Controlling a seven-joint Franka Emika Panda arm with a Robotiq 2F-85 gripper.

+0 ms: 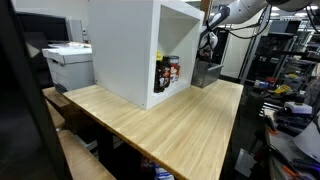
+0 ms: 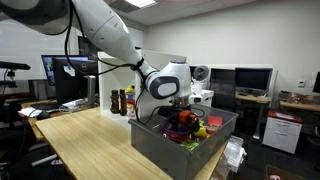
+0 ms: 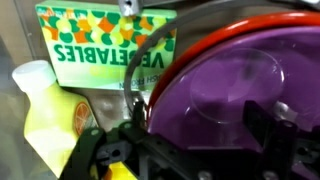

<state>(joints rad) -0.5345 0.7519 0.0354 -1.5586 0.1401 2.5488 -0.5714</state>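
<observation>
My gripper hangs low inside a grey bin at the end of the wooden table; in an exterior view it is seen from further off. In the wrist view the gripper stands open. Its dark fingers straddle the rim of a translucent purple bowl that lies over a red-rimmed dish. I cannot tell whether the fingers touch the bowl. Beside the bowl lie a green "VEGETABLES" box and a yellow bottle. Much of the bin's contents is hidden by the gripper.
A large white open cabinet stands on the wooden table with bottles inside its opening. A printer sits behind it. Desks with monitors and cluttered shelves surround the table.
</observation>
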